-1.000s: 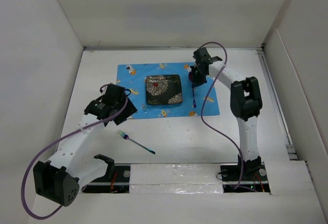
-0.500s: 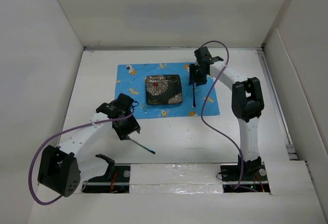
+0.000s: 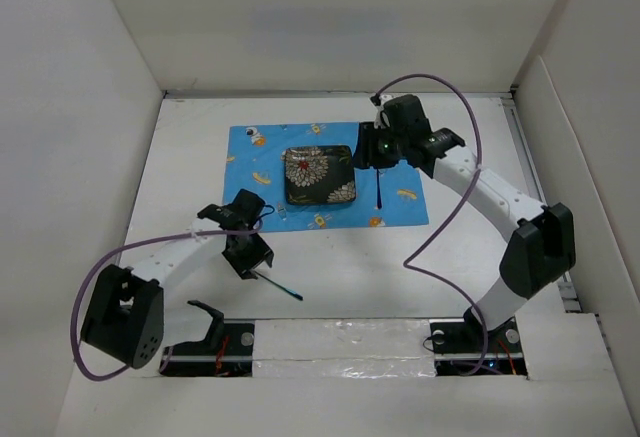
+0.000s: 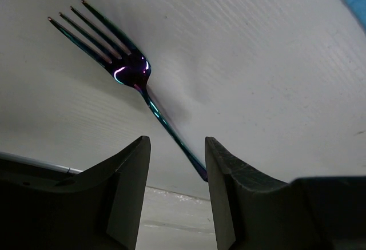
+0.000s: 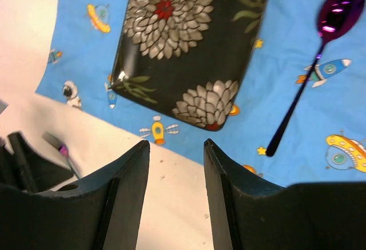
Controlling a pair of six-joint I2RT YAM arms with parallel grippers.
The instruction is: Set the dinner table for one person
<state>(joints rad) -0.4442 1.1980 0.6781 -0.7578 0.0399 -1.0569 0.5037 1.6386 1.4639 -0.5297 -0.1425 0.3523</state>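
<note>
The dinner table [image 3: 340,257] is a white surface with a blue space-print placemat [image 3: 405,172] on it. A black floral square plate [image 3: 320,175] sits at the mat's centre, and a purple spoon [image 3: 381,187] lies on the mat right of the plate. An iridescent fork [image 3: 280,286] lies on bare table near the front. My left gripper [image 3: 250,257] is low over the fork [image 4: 128,64]; its jaws [image 4: 177,164] stand open with the handle end between them, close to the right finger. My right gripper [image 3: 375,152] hovers open and empty [image 5: 176,170] above the mat, beside plate [image 5: 189,50] and spoon [image 5: 311,72].
White walls [image 3: 90,107] enclose the table on three sides. A raised rail with taped foil [image 3: 340,342] runs along the near edge between the arm bases. Purple cables [image 3: 430,227] loop from both arms. The left arm [image 5: 23,158] shows at the right wrist view's lower left.
The right gripper opened and left the spoon lying on the mat, then pulled up and away. The left gripper moved from the mat's left corner down to the fork, its jaws narrowing.
</note>
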